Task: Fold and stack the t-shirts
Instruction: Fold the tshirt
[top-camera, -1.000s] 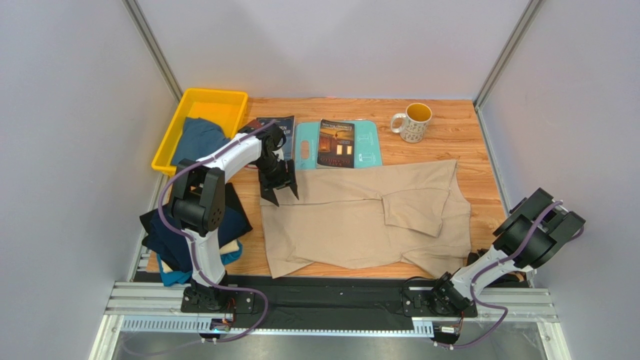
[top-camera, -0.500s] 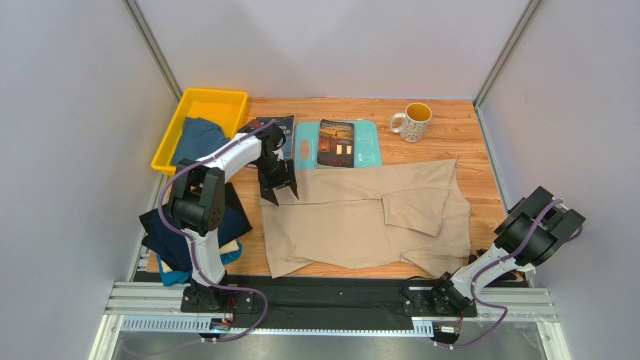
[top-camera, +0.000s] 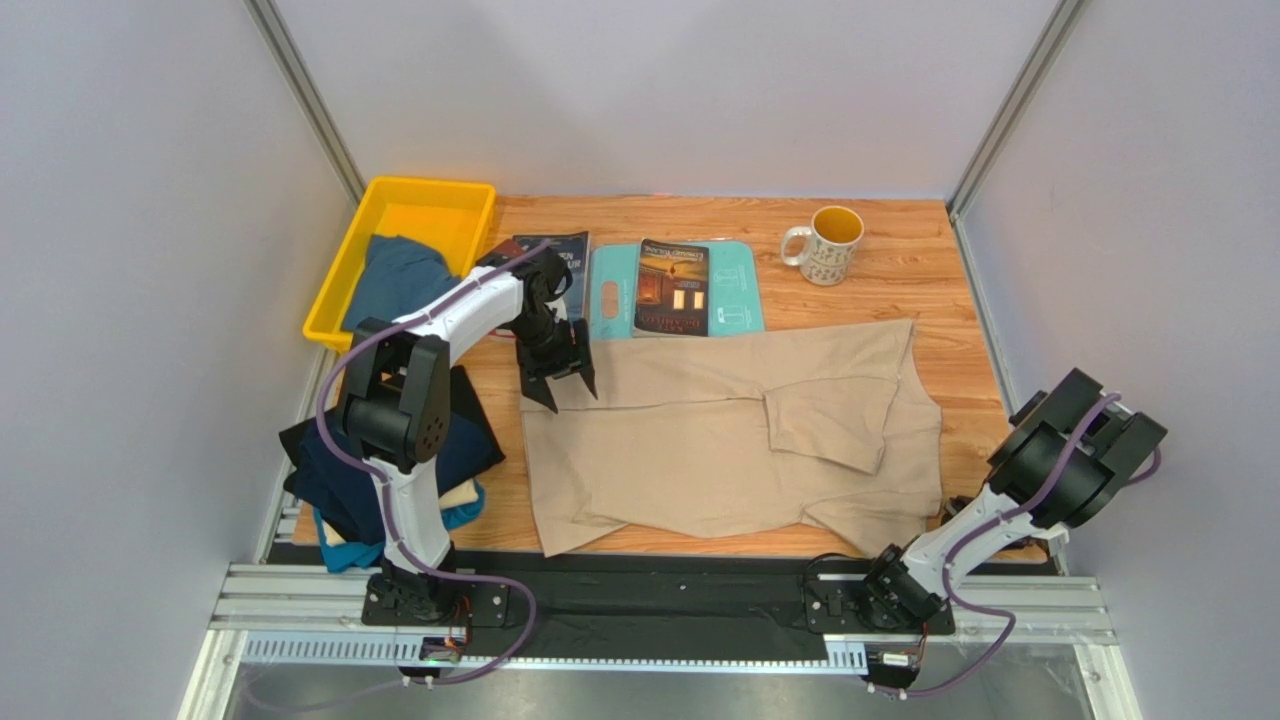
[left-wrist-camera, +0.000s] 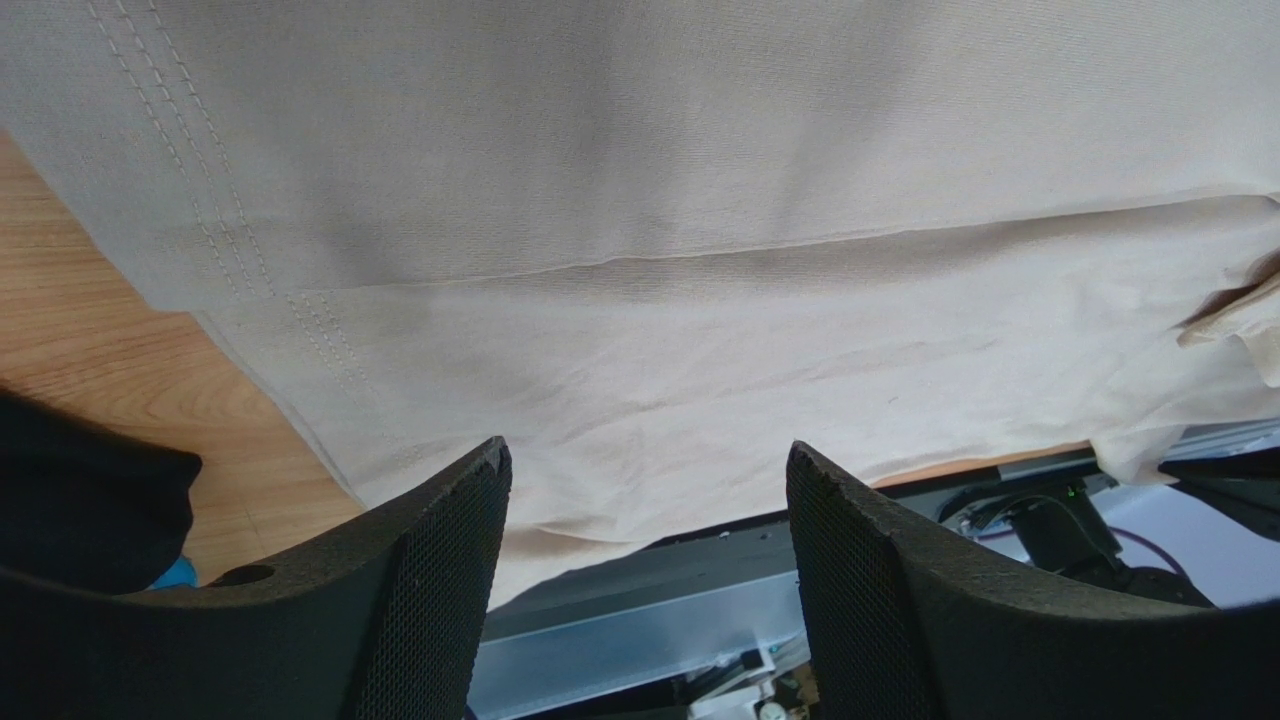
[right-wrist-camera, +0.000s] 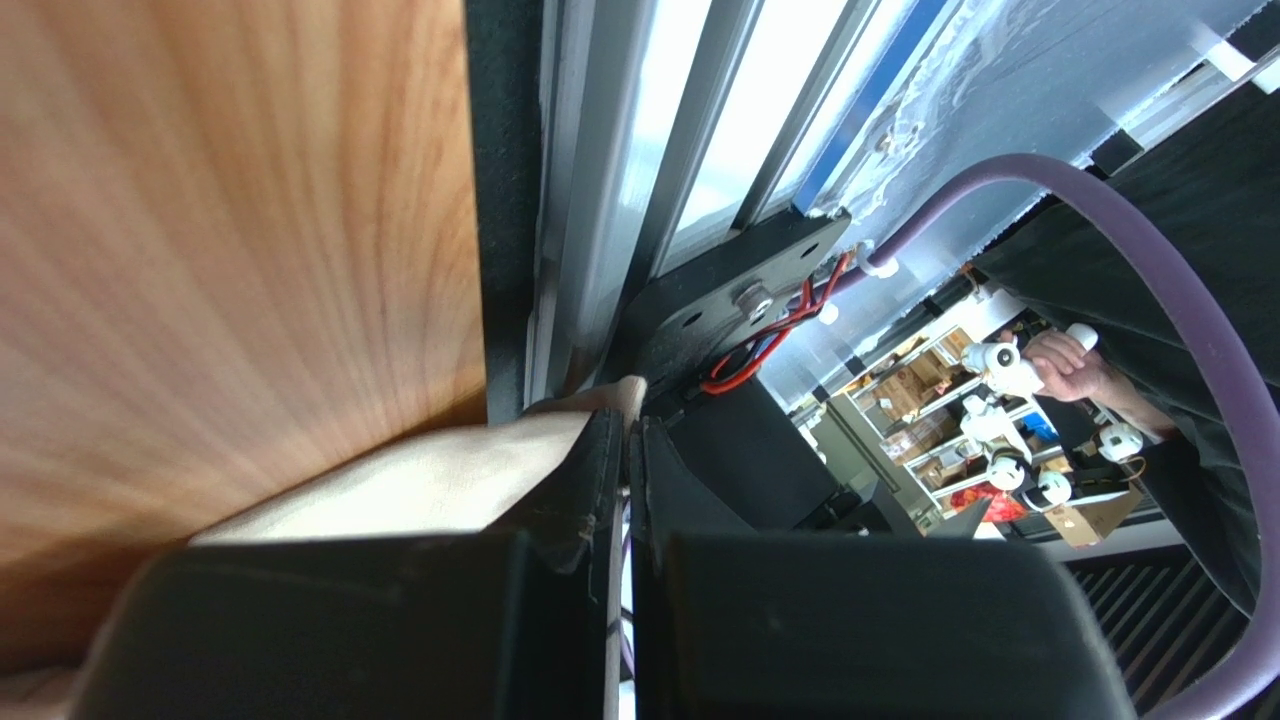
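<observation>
A large beige t-shirt (top-camera: 721, 435) lies partly folded across the middle of the table. My left gripper (top-camera: 561, 396) hovers open over the shirt's far left corner, and in the left wrist view the beige cloth (left-wrist-camera: 676, 225) spreads beyond its empty fingers (left-wrist-camera: 436, 585). My right gripper (right-wrist-camera: 631, 420) sits low at the near right table edge, shut, with a corner of the beige shirt (right-wrist-camera: 436, 480) at its tips. More t-shirts lie at the left: a dark navy one (top-camera: 466, 435) on a pile with teal cloth (top-camera: 349, 552), and a dusty blue one (top-camera: 394, 278) in the bin.
A yellow bin (top-camera: 428, 188) stands at the far left. Behind the shirt lie a light-teal board (top-camera: 736, 300) with a book (top-camera: 672, 285) on it, another book (top-camera: 556, 255), and a mug (top-camera: 824, 243). The right arm (top-camera: 1074, 450) hangs over the right table edge.
The right gripper's jaws have closed from partly open to shut, and the right arm has shifted slightly. The left arm and the shirts have not moved.
</observation>
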